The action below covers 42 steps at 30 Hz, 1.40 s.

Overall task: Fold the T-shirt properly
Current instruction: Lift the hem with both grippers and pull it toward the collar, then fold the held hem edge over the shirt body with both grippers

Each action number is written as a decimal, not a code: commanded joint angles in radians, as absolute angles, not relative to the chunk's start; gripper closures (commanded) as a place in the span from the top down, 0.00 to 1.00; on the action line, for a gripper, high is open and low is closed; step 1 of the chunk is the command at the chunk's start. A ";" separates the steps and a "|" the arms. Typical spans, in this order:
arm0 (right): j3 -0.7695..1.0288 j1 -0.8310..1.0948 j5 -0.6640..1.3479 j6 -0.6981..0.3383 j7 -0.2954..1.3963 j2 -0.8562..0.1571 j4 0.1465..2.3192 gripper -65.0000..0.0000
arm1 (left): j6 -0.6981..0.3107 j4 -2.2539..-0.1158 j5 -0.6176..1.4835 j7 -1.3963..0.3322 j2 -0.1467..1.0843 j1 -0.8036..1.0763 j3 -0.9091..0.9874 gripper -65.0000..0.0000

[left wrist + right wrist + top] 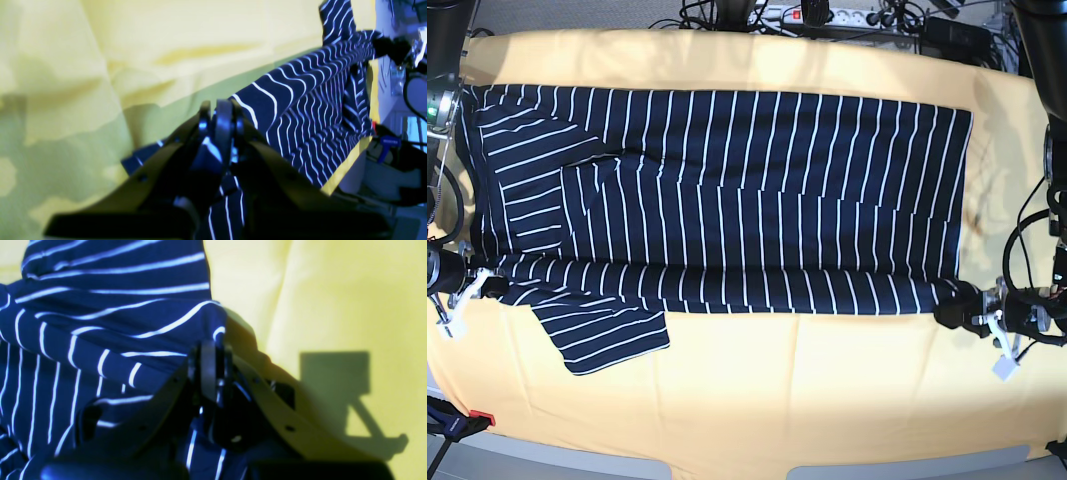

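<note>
Navy striped T-shirt (727,200) pinched by closed left tool (954,302), closed right tool (497,285)

A yellow-orange cloth (827,380) covers the tabletop. The T-shirt (747,200) lies spread across it, one sleeve (607,335) near the front edge.

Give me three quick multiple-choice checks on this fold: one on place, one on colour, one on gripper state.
1. Where does the loose sleeve lie?
A. over the near edge, by the right gripper
B. at the far edge
C. tucked out of sight

2. What colour is the cloth under the T-shirt?
A. grey
B. yellow-orange
C. white

3. How is the left gripper?
A. open above the shirt
B. shut on the hem corner
C. away from it

Answers: 1 A, it juts onto bare cloth there; 2 B, visible all round; 3 B, striped fabric sits between its jaws.
</note>
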State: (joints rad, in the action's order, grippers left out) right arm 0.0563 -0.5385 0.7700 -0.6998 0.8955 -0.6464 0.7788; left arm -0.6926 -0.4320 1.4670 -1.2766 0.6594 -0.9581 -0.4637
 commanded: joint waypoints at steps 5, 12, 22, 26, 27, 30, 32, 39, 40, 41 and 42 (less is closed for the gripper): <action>0.064 -0.570 0.789 -0.698 0.903 -0.677 0.797 0.00 | -0.698 -0.443 1.484 -1.345 0.675 -0.997 -0.456 0.00; 0.064 -0.571 0.789 -0.698 0.950 -0.677 0.797 0.00 | -0.698 -0.443 1.484 -1.396 0.666 -0.997 -0.456 0.00; 0.064 -0.572 0.789 -0.698 0.954 -0.677 0.797 0.00 | -0.657 -0.443 1.484 -1.396 0.684 -0.997 -0.456 0.00; 0.064 -0.571 0.789 -0.698 0.943 -0.677 0.797 0.00 | -0.657 -0.443 1.484 -1.396 0.683 -0.997 -0.456 0.00; 0.064 -0.571 0.789 -0.698 0.943 -0.677 0.797 0.00 | -0.657 -0.443 1.484 -1.396 0.683 -0.997 -0.456 0.00; 0.064 -0.571 0.794 -0.698 0.943 -0.676 0.797 0.00 | -0.664 -0.457 1.484 -1.396 0.679 -0.997 -0.456 0.00; 0.064 -0.572 0.797 -0.698 0.942 -0.676 0.797 0.00 | -0.686 -0.496 1.484 -1.396 0.682 -0.990 -0.456 0.00; 0.064 -0.571 0.796 -0.698 0.936 -0.677 0.797 0.00 | -0.695 -0.783 1.484 -1.396 0.760 -0.878 -0.456 0.00; 0.064 -0.571 0.796 -0.698 0.936 -0.677 0.797 0.00 | -0.694 -0.834 1.484 -1.396 0.780 -0.851 -0.456 0.00; 0.064 -0.571 0.797 -0.698 0.936 -0.677 0.797 0.00 | -0.683 -0.888 1.484 -1.396 0.804 -0.825 -0.456 0.00; 0.064 -0.571 0.796 -0.698 0.936 -0.677 0.797 0.00 | -0.671 -0.941 1.484 -1.396 0.830 -0.796 -0.456 0.00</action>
